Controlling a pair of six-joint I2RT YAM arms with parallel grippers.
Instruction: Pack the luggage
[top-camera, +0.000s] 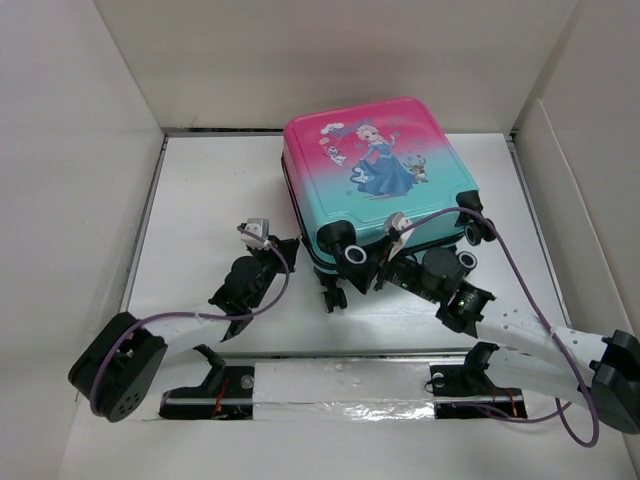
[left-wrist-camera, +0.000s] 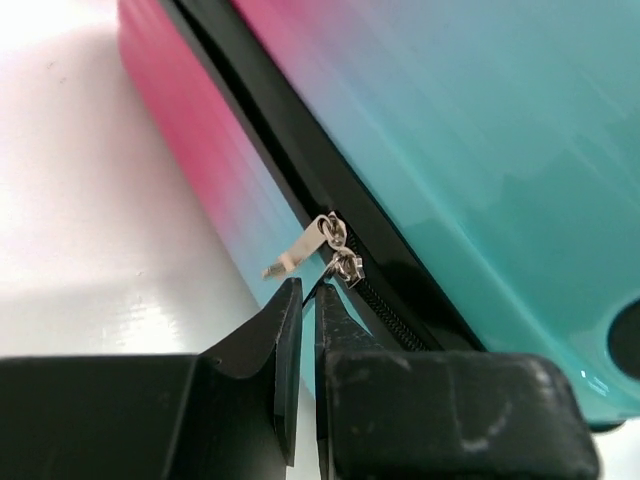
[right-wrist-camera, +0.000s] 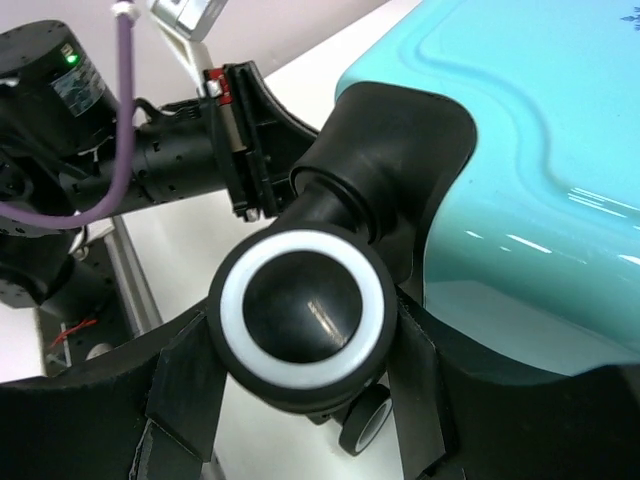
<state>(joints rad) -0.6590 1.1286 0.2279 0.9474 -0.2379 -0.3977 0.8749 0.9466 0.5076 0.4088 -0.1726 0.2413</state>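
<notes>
The luggage (top-camera: 375, 175) lies flat and closed on the white table, a pink-to-teal shell with the princess print facing up. In the left wrist view its black zipper line (left-wrist-camera: 300, 170) runs along the side, with two metal sliders (left-wrist-camera: 348, 266) close together. A silver pull tab (left-wrist-camera: 297, 258) sticks out free. My left gripper (left-wrist-camera: 308, 290) is shut on the other slider's thin pull, at the luggage's near left corner (top-camera: 288, 246). My right gripper (right-wrist-camera: 298, 335) is closed around a black-and-white wheel (right-wrist-camera: 300, 315), one finger (right-wrist-camera: 185, 390) on each side of it.
White walls box in the table on the left, back and right. Other wheels stick out at the luggage's near edge (top-camera: 334, 296) and right corner (top-camera: 476, 230). The left arm (right-wrist-camera: 190, 165) sits just behind the held wheel. A foil-taped strip (top-camera: 340, 385) runs between the arm bases.
</notes>
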